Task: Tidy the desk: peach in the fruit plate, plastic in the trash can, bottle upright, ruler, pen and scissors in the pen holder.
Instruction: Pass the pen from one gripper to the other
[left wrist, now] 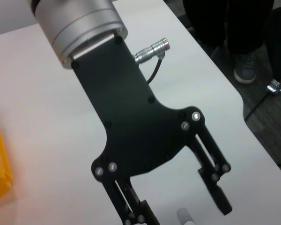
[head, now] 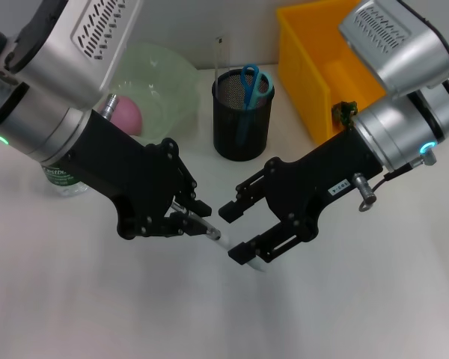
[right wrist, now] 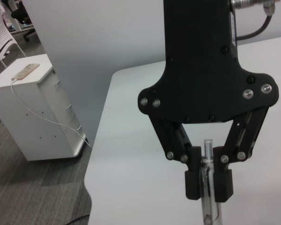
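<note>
The left claw (head: 197, 221) grips the slim white-and-silver pen (head: 217, 238) near one end. Its long axis runs straight into the open right claw (head: 239, 233), whose fingers bracket the free tip above the bench (head: 75, 299). Transfer it there.

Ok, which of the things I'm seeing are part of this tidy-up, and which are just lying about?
Job: pen, held by the left tool, right tool open beside it; pen holder with scissors; peach in the fruit plate; bottle; yellow trash can.
Lying about: white cabinet, phone on it, chair, beyond the desk.
</note>
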